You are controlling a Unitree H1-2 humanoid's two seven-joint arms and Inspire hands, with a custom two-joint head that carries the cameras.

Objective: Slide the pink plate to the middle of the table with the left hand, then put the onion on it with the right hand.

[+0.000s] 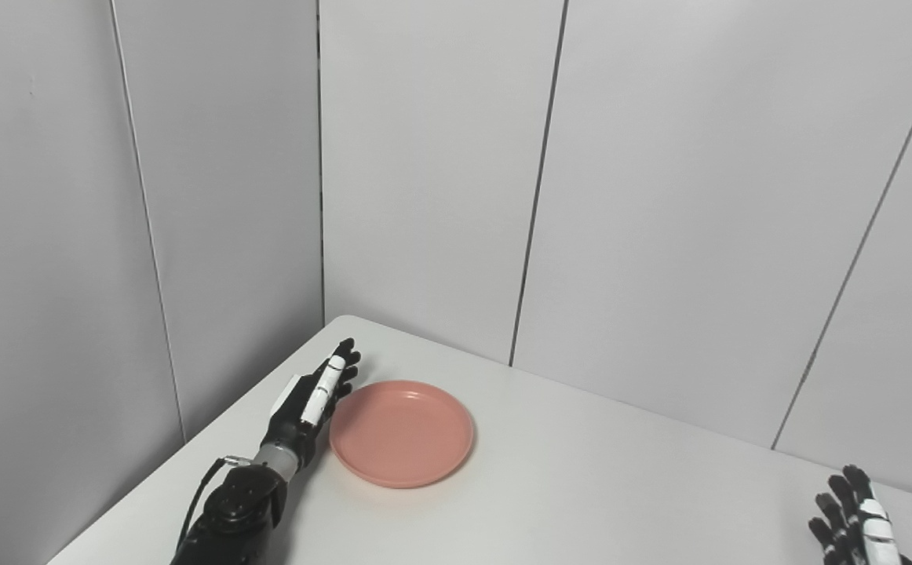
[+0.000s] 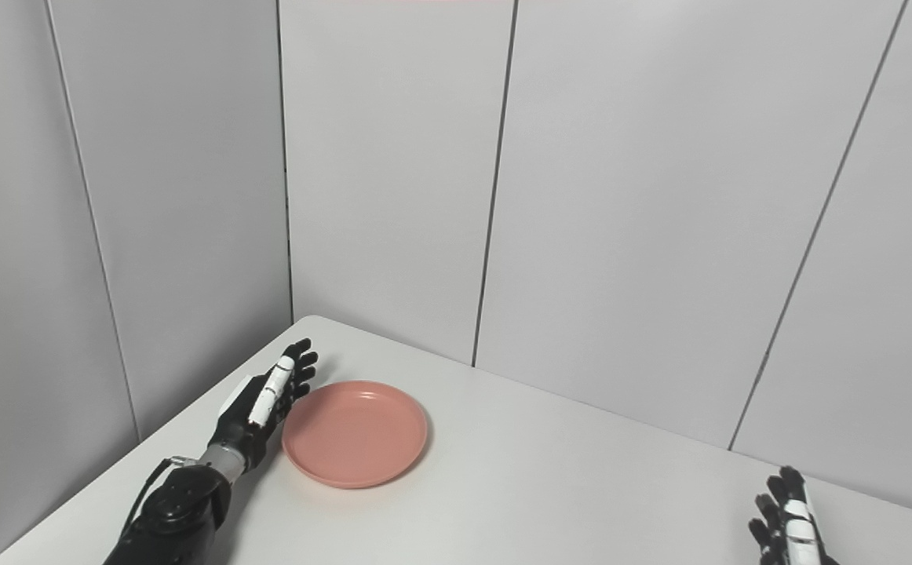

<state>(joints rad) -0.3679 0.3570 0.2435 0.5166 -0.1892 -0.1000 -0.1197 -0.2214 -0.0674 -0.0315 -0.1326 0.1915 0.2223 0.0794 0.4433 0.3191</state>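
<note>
The left hand (image 1: 313,399) is lying along the left side of the pink plate (image 1: 402,432), near the far left corner of the white worktop (image 1: 581,486). Its fingers (image 1: 336,369) are stretched out straight and close together, pointing away toward the wall panels (image 1: 440,173), so the hand is standing edge-on like a flat blade. It is grasping nothing; its palm side is facing the plate's left rim and sitting just beside it, and whether it is actually touching the rim cannot be told from either view. The dark forearm is coming in from the bottom left corner.

The pink plate is resting flat on the worktop, upright and with nothing in it, well to the left of the worktop's middle.

The right hand (image 2: 787,527) is showing only partly at the bottom right corner, far from the plate. Its fingers are pointing upward and spreading slightly, released and holding nothing, hovering near the worktop's right part.

The onion is not appearing in either view.
</note>
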